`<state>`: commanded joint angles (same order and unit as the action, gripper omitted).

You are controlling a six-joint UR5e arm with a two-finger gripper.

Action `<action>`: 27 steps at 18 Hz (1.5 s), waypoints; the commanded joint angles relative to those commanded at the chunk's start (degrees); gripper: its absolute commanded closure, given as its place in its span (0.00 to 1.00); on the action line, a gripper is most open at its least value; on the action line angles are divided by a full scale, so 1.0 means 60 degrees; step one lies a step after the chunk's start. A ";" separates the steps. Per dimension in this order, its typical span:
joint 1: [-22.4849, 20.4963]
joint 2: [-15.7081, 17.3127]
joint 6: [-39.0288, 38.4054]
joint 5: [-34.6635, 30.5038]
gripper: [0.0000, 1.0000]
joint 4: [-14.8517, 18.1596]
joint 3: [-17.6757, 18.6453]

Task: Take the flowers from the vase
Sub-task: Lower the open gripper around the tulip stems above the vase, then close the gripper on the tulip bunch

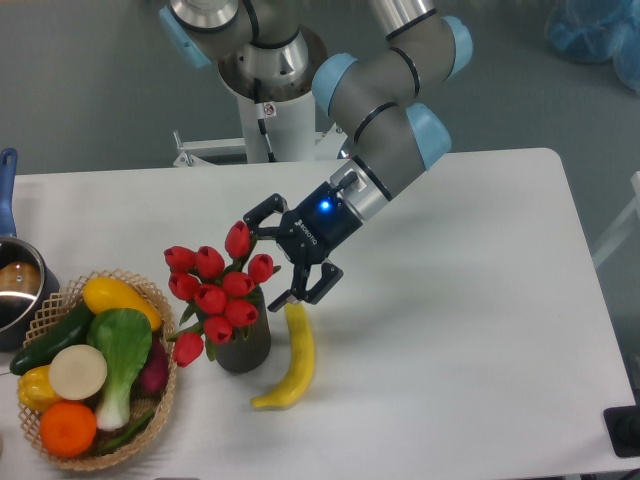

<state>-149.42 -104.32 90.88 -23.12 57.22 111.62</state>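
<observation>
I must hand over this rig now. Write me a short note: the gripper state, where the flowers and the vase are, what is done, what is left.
Gripper: open, holding nothing, beside the flowers on their right side; one finger is up near the top buds, the other low near the vase rim.
Flowers: in the vase, buds bunched above its mouth.
Vase: upright on the white table, between the wicker basket and a banana.
Done: most of the approach to the bunch.
Left: finish the approach, close the fingers on the flowers and lift them out of the vase. The banana lies close beside the vase.
</observation>
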 joint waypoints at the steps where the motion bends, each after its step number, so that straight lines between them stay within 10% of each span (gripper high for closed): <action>1: 0.0059 -0.0073 0.0000 0.0000 0.00 -0.0073 -0.0015; 21: 0.0601 -0.0630 0.0015 0.0029 0.00 -0.0161 -0.0571; 27: 0.0572 -0.0616 0.0000 0.0307 0.26 -0.0147 -0.0571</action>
<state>-145.99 -108.02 90.88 -21.27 56.34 108.19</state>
